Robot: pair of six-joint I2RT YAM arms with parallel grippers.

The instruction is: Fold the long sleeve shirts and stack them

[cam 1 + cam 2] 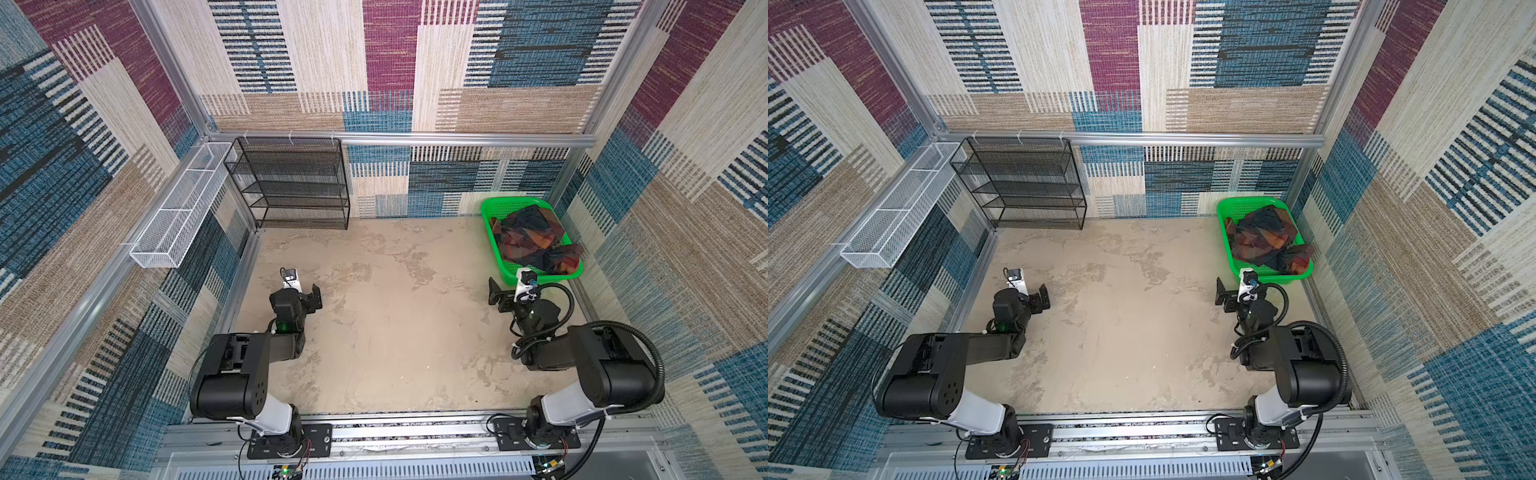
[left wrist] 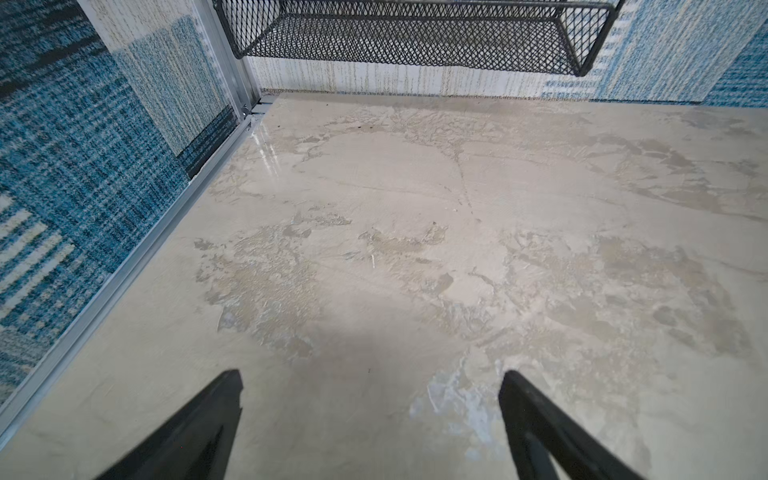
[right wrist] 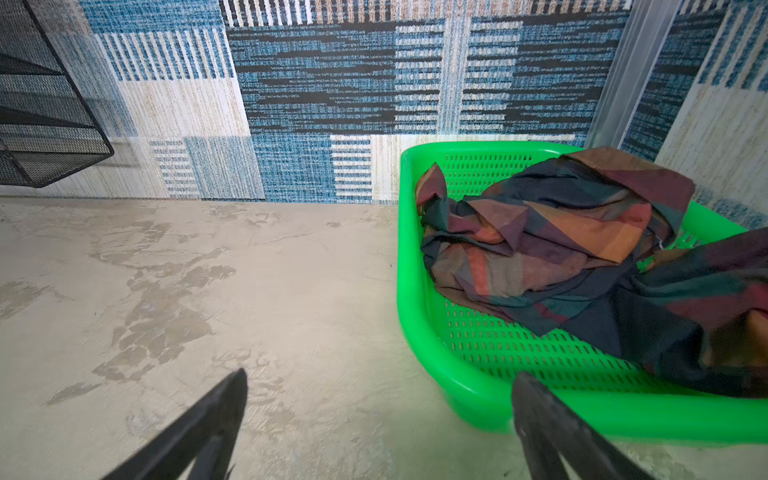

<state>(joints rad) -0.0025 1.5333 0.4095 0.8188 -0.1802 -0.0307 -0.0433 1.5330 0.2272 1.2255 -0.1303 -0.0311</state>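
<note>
Tabletop (image 1: 374, 340) bare; shirt (image 1: 528, 239) bunched in basket (image 3: 482, 395), two o'clock; left gripper (image 1: 316, 297), right gripper (image 1: 496, 296) wide apart, empty; best pinch top fold

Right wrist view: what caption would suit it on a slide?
Open right pincer faces a green basket holding a crumpled plaid shirt.

Robot lab cell: aluminium framing (image 1: 415, 139) and carpet-patterned panels (image 1: 390, 62) enclose the surface (image 1: 395, 332); two arms (image 1: 232, 374) sit bolted to a rail (image 1: 415, 432).
</note>
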